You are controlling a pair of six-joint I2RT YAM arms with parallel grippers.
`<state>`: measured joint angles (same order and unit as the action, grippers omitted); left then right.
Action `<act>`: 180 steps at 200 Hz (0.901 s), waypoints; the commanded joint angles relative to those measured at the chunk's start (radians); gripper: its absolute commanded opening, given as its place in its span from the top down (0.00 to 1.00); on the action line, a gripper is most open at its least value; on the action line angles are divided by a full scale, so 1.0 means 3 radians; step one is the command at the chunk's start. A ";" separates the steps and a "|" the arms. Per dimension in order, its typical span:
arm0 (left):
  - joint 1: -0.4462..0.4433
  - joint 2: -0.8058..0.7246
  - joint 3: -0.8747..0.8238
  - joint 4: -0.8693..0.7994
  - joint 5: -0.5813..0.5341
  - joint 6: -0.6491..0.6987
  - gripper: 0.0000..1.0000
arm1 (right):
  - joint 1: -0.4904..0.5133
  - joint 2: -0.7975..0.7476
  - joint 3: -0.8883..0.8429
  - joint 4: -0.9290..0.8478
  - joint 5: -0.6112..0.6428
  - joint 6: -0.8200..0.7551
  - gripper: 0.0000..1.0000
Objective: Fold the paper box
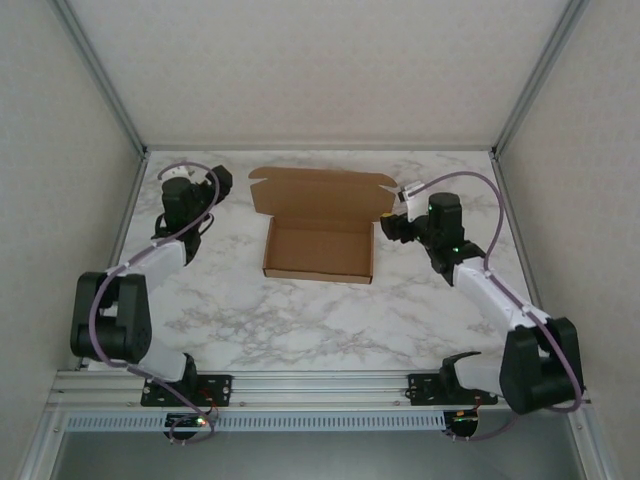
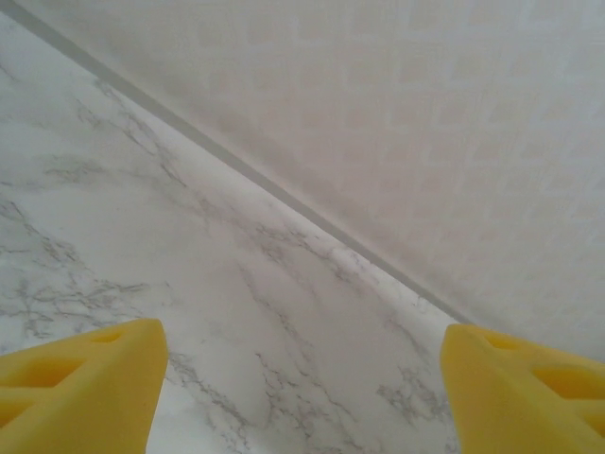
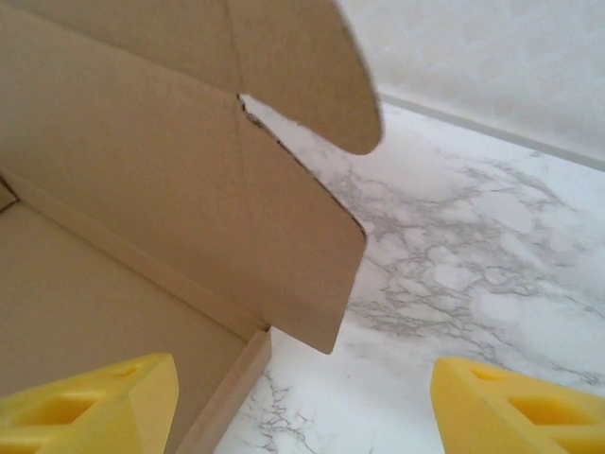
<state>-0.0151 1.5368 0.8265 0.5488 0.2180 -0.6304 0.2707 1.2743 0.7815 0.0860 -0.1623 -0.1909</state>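
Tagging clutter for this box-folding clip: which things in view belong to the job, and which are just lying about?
Job:
paper box, lid open
left gripper, open
right gripper, open, beside the box

Just surroundings, no loose items seen:
marble table
white walls

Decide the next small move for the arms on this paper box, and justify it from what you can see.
Probably move the right claw left onto the side flap of the lid to start folding it inward. The paper box has its tray walls up but its lid open. Both claws are open and empty; the left claw faces bare table.
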 commanded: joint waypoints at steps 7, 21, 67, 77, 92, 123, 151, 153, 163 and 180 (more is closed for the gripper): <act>0.0025 0.0297 0.0194 0.0518 0.0304 -0.0417 0.26 | -0.0042 0.0298 0.0332 0.0089 -0.0454 -0.0391 0.30; 0.0035 0.0451 0.0316 0.0556 0.0429 -0.0454 0.27 | -0.0073 0.0466 0.0464 0.0017 -0.0561 -0.0525 0.33; 0.0071 0.0936 0.0630 0.0812 0.1024 -0.0669 0.29 | -0.0201 0.0909 0.0936 -0.0430 -0.0985 -0.0844 0.42; 0.0071 0.1090 0.0705 0.0930 0.1210 -0.0809 0.32 | -0.0201 0.0983 0.1013 -0.0526 -0.0985 -0.0894 0.43; 0.0071 0.1233 0.0762 0.1026 0.1323 -0.0936 0.36 | -0.0220 0.1040 0.1024 -0.0496 -0.0999 -0.0917 0.43; 0.0071 0.1296 0.0758 0.1013 0.1337 -0.0928 0.37 | -0.0272 0.1150 0.1061 -0.0457 -0.1016 -0.0973 0.39; 0.0071 0.1297 0.0753 0.1006 0.1298 -0.0944 0.37 | -0.0295 0.1218 0.1094 -0.0429 -0.1073 -0.0930 0.44; 0.0067 0.1296 0.0753 0.1008 0.1299 -0.0947 0.37 | -0.0294 0.1222 0.1096 -0.0427 -0.1077 -0.0926 0.44; 0.0066 0.1300 0.0763 0.1009 0.1311 -0.0956 0.37 | -0.0296 0.1229 0.1115 -0.0427 -0.1080 -0.0901 0.51; 0.0056 0.1295 0.0758 0.1009 0.1321 -0.0952 0.37 | -0.0296 0.1239 0.1158 -0.0439 -0.1093 -0.0852 0.65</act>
<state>-0.0021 1.9251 1.0359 0.8036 0.5850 -0.9035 0.1864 1.6314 1.0870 -0.0277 -0.4595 -0.4614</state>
